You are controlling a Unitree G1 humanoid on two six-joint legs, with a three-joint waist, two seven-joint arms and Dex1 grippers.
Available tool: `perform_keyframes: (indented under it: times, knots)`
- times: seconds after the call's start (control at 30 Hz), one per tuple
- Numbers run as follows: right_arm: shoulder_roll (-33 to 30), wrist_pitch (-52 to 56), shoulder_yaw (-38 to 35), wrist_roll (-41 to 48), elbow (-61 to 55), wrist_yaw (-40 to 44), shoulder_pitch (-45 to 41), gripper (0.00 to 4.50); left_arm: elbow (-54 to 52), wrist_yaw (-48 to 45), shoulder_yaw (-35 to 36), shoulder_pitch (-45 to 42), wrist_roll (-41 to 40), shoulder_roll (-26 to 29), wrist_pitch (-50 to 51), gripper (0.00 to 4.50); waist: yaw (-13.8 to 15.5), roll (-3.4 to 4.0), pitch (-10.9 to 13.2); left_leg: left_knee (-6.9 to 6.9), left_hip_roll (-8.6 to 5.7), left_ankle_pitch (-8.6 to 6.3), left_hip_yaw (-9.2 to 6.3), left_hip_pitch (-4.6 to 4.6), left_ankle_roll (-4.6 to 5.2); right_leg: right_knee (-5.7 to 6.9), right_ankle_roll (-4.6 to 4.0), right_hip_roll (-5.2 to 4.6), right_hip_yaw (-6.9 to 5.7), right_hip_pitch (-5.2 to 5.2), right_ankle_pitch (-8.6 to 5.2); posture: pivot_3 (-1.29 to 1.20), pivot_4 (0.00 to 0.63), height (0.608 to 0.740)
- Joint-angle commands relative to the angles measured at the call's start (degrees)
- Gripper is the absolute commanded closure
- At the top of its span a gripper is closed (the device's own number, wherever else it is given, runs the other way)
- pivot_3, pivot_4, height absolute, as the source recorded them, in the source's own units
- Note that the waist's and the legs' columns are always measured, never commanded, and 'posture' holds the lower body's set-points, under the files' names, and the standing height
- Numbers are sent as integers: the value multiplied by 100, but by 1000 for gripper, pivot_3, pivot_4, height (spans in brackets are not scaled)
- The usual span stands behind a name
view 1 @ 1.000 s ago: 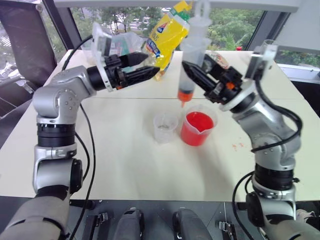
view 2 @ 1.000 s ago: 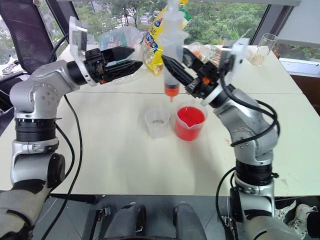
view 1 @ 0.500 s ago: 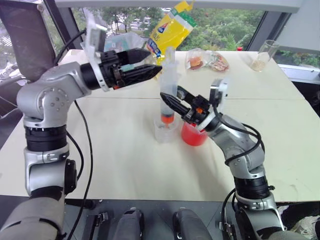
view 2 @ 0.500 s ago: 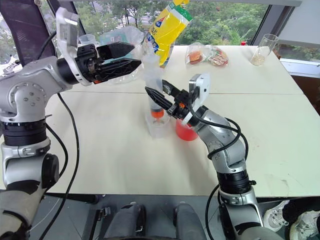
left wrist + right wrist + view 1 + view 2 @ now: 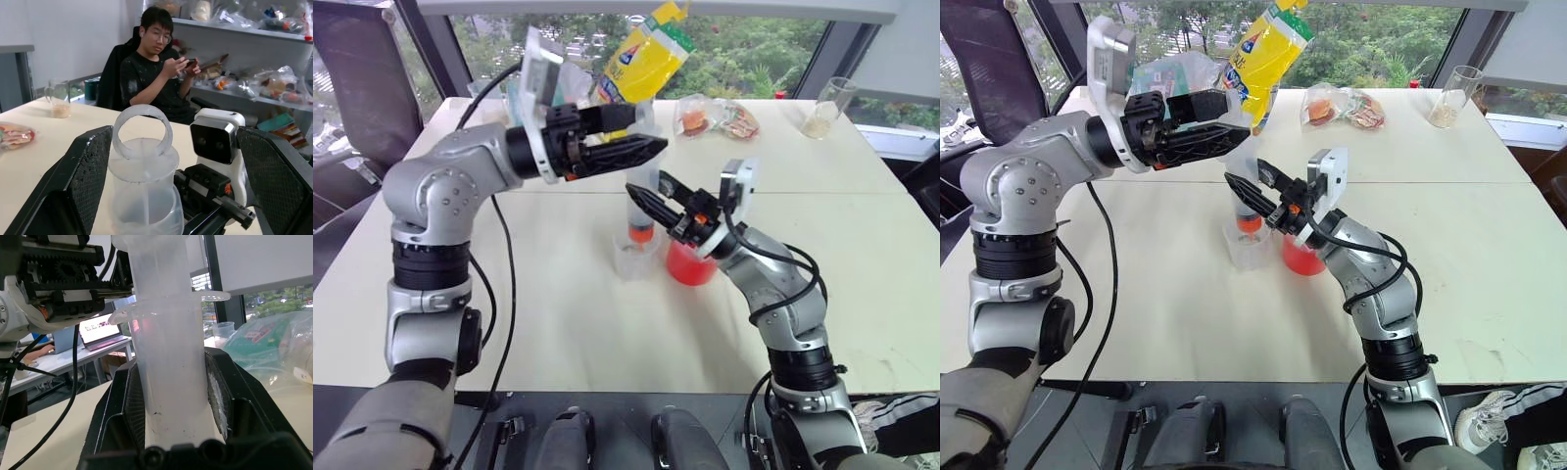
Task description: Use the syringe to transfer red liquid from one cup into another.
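The syringe (image 5: 642, 208) stands upright with its orange tip down in the smaller clear cup (image 5: 632, 260). A little red liquid (image 5: 640, 235) shows at the bottom of its barrel. My right gripper (image 5: 644, 199) is shut on the barrel (image 5: 168, 372), which sits tight between the fingers (image 5: 123, 406). Just right of the small cup is the spouted beaker (image 5: 691, 264), holding red liquid (image 5: 1302, 258). My left gripper (image 5: 649, 129) is open at the syringe's top. The plunger ring (image 5: 143, 128) stands between its spread fingers (image 5: 83, 181), apart from both.
At the table's back are a yellow bag (image 5: 642, 61), snack packets (image 5: 715, 117), clear plastic bags (image 5: 1170, 73) and a glass tumbler (image 5: 830, 104). A seated person (image 5: 156, 78) shows in the left wrist view. Bare tabletop (image 5: 568, 323) lies in front of the cups.
My right gripper brought the syringe from above the beaker down and left into the small cup, then held still. My left gripper moved right, over the plunger top.
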Motion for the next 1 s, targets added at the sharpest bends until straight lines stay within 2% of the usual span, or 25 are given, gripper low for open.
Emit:
perform_keyframes:
  times: [0.03,0.23,0.5,0.53,0.57,0.6,0.73,0.77,1.0]
  knots:
    - [57,-148,2,-19,-150,5,-43,3088,-216,-4,24,-145,-135,20,29,388,1,0,0,0,0,0,0,0,0,0,0,0,0,0,0,0,150,740]
    - [60,-139,10,-52,-136,27,-58,3088,-192,131,104,-187,-60,95,-33,388,0,0,0,0,0,0,0,0,0,0,0,0,0,0,0,0,150,740]
    - [58,-118,33,-93,-135,96,-60,3088,-30,293,63,-213,-22,-65,-156,388,2,0,0,0,0,0,0,0,0,0,0,0,0,0,0,0,150,740]
    - [55,-119,36,-97,-134,99,-59,3088,-17,306,62,-201,-25,-86,-150,907,-1,0,0,0,0,0,0,0,0,0,0,0,0,0,0,0,150,740]
    - [53,-121,38,-98,-134,100,-58,3088,-9,316,63,-194,-29,-100,-145,1161,-2,0,0,0,0,0,0,0,0,0,0,0,0,0,0,0,150,740]
    - [49,-121,42,-99,-136,102,-58,3088,-9,314,60,-186,-31,-105,-142,1604,-1,0,0,0,0,0,0,0,0,0,0,0,0,0,0,0,150,740]
    - [45,-122,42,-114,-139,111,-57,3088,29,306,28,-184,-19,-107,-160,3599,3,0,0,0,0,0,0,0,0,0,0,0,0,0,0,0,150,740]
    - [44,-121,41,-115,-143,113,-53,3088,47,312,15,-184,-1,-108,-171,3706,3,0,0,0,0,0,0,0,0,0,0,0,0,0,0,0,150,740]
    - [44,-95,42,-116,-186,106,-76,3088,-12,148,-242,6,224,-16,-252,3706,0,0,0,0,0,0,0,0,-1,0,0,0,0,0,0,0,150,740]
